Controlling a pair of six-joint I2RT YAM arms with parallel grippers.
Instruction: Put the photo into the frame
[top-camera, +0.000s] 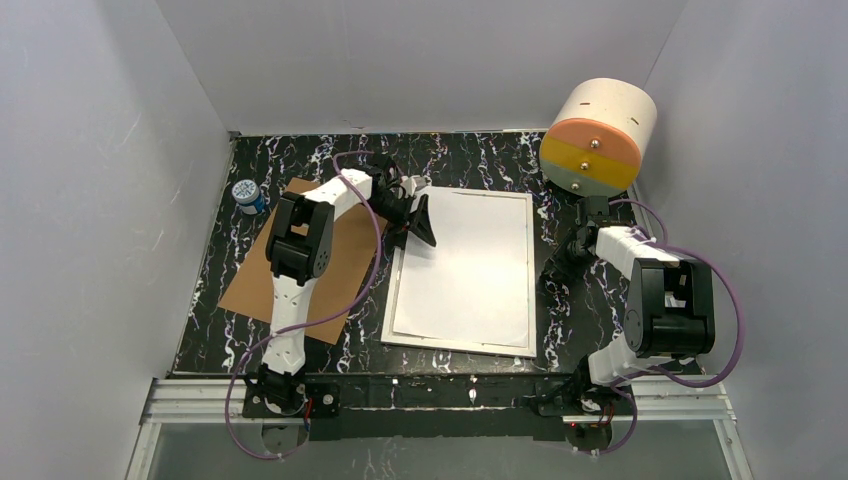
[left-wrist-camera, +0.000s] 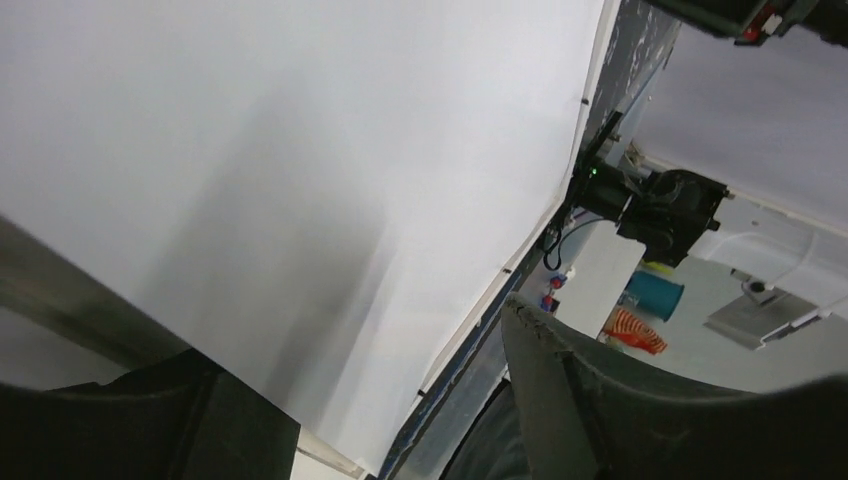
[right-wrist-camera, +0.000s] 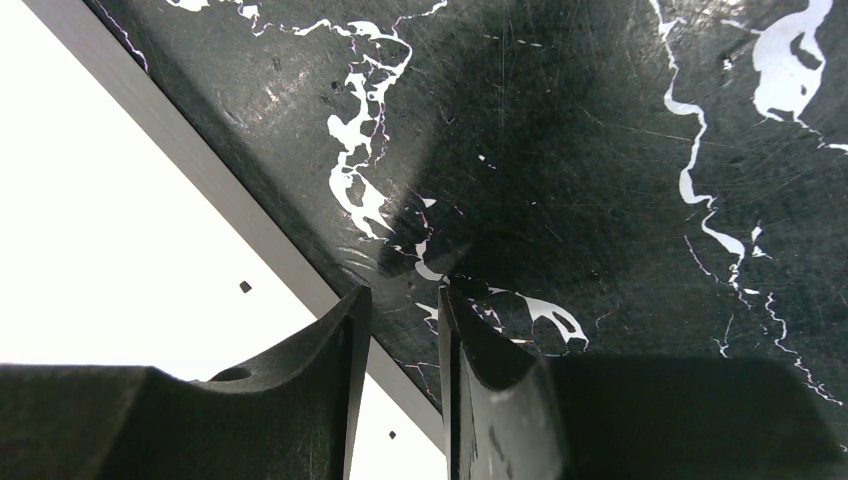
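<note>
Centrally on the black marbled tabletop (top-camera: 480, 160) lies the frame (top-camera: 455, 345), and the photo (top-camera: 470, 265) rests on it blank side up and a little askew. Its white back shows; the print itself cannot be seen.

Along the left edge a brown backing board (top-camera: 245, 285) lies flat, with the left arm stretched across it so that its middle is covered. A small blue-and-white jar (top-camera: 246, 193) stands near the far left corner, just beyond the board. A white-and-orange drum (top-camera: 598, 135) hangs over the far right corner, above the right arm's wrist.

The left gripper (top-camera: 415, 218) sits at the far left corner of the frame with its jaws wide apart. In the left wrist view its fingers (left-wrist-camera: 600, 400) flank the white sheet, which fills about half the view; whether either pad touches the paper cannot be told.

The right gripper (right-wrist-camera: 404, 300) is low at the frame's right edge. Its fingers are only a narrow slit apart and the frame's grey-looking edge strip runs under that slit. Whether they pinch it cannot be told, since the fingers hide the contact.

Past the table's edge, the left wrist view shows a teal object and something orange-striped, both too blurred to name.
</note>
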